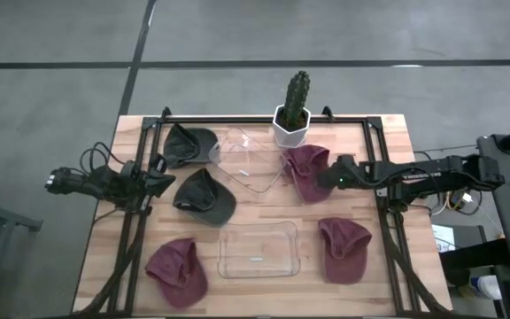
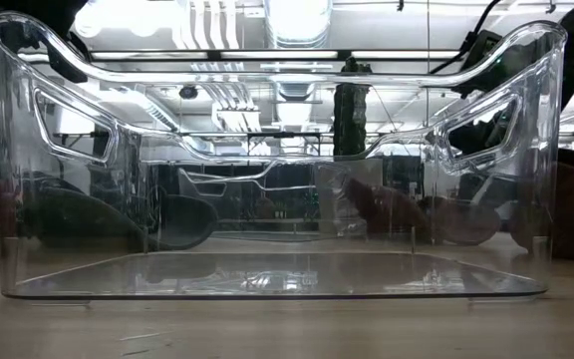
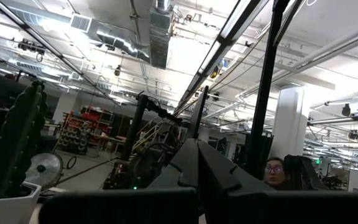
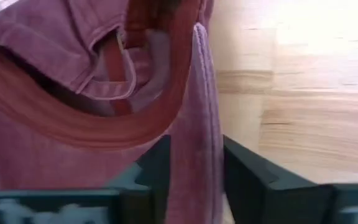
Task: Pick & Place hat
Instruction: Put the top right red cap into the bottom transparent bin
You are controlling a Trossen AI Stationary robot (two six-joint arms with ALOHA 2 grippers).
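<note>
Several caps lie on the table. A maroon cap point(image 1: 306, 168) lies crown down in front of the cactus; my right gripper point(image 1: 328, 177) is at its right edge, closing on it. In the right wrist view the maroon cap point(image 4: 73, 93) fills the left and middle of the picture. Two more maroon caps point(image 1: 177, 270) point(image 1: 343, 250) lie near the front edge, and two dark green caps point(image 1: 189, 144) point(image 1: 204, 195) on the left. My left gripper point(image 1: 160, 182) hovers just left of the nearer green cap, its fingers point(image 3: 197, 174) shut and pointing level across the table. My right gripper is closing on the maroon cap's rim point(image 4: 196, 149) at the cap's right side, between its two fingers point(image 4: 157, 168). The fingers come in low from the table's right. The rim stands up as a fold in the gap. The rest of the cap lies on the table.
A clear bin point(image 1: 258, 251) stands at the front middle and fills the low view point(image 2: 277, 284). A second clear bin point(image 1: 253, 159) sits tilted behind it. A cactus in a white pot point(image 1: 293, 113) stands at the far edge. A person point(image 3: 275, 171) shows beyond the table.
</note>
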